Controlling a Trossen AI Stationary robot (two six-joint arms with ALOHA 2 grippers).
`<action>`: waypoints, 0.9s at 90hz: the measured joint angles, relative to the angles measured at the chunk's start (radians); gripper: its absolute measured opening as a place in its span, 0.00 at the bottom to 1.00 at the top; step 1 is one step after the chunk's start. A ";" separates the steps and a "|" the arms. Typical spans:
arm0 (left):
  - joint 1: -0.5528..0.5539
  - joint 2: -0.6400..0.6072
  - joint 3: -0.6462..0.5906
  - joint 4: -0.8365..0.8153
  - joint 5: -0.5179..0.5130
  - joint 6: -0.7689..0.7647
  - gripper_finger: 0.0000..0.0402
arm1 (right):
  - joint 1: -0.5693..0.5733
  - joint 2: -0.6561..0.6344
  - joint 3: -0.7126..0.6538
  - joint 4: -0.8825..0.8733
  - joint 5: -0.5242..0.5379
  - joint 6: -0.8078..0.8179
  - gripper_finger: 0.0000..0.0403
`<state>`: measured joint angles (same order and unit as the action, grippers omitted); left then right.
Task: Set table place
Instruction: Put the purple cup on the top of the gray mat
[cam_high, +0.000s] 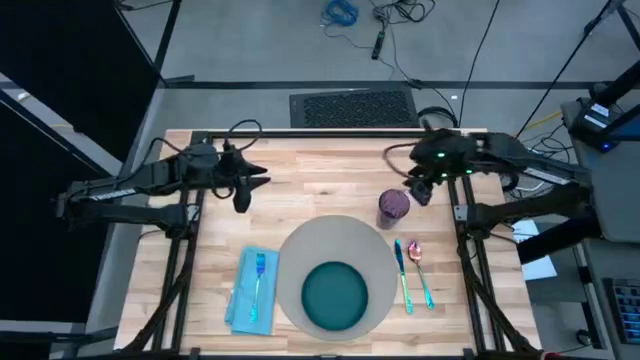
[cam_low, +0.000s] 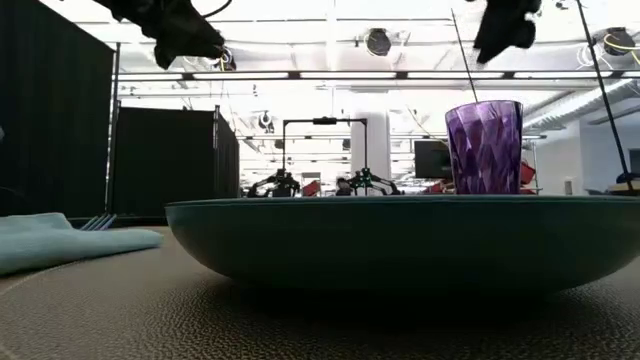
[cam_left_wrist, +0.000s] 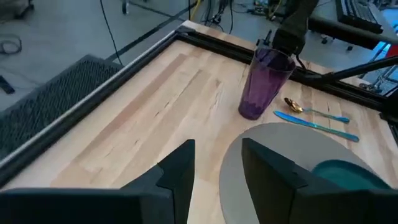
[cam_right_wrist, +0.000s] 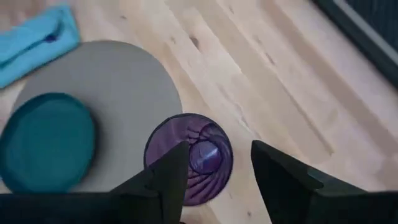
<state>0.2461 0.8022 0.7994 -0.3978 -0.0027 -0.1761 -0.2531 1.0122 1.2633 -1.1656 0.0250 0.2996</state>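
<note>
We see bright ceiling lights (cam_low: 378, 40) glaring behind, leaving the near plate (cam_low: 400, 240) dark, and soft shadows elsewhere.

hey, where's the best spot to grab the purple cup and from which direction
Probably by the rim, from straight above. The purple cup stands upright and open-topped just off the placemat, and the right claw, open, hangs above its mouth. One finger inside, one outside the wall should hold.
</note>
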 joint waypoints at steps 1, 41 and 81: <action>0.000 0.000 0.000 0.004 0.000 0.001 0.29 | 0.000 -0.009 0.000 0.000 0.000 -0.002 0.40; 0.000 -0.008 -0.006 0.132 0.106 0.139 0.29 | 0.084 -0.504 -0.319 0.269 -0.060 -0.032 0.40; 0.000 -0.040 -0.024 0.150 0.108 0.158 0.29 | 0.111 -0.771 -0.410 0.362 -0.105 -0.050 0.40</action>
<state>0.2462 0.7621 0.7757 -0.2482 0.1055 -0.0181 -0.1417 0.2416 0.8528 -0.8032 -0.0801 0.2492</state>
